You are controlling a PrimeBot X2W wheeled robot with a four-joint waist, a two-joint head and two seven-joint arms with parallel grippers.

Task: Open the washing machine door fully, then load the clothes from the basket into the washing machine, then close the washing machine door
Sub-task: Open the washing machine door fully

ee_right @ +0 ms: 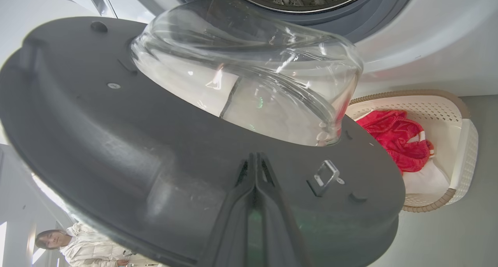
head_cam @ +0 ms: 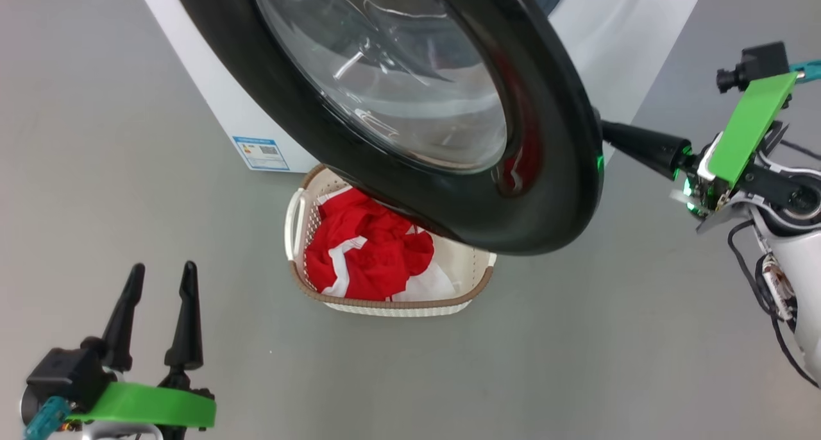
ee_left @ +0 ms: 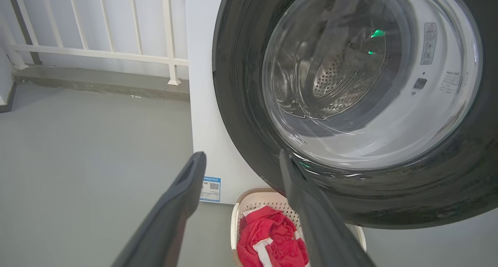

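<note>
- The door (head_cam: 397,74) stands part-way open. Its black edge overhangs the far side of the basket (head_cam: 391,306) in the head view.
- The right claw (head_cam: 609,134) has its fingers pressed together. The tips lie at the door's grey inner face, just beside the latch hook (ee_right: 326,176) — whether they touch it I cannot tell.
- The left claw (head_cam: 163,267) has its fingers spread apart and grips nothing. It hangs low on the left, well apart from basket and door.
- The basket sits on the grey floor (head_cam: 128,190) just before the machine (head_cam: 616,36), with the clothes (head_cam: 372,254) heaped inside, below its brown rim.
- Open floor lies wide to the basket's left and near side — and to its right, under the right arm.
- Count: one machine, one door, one basket, two claws. The clothes form one red-and-white heap, and the number of garments cannot be told.
</note>
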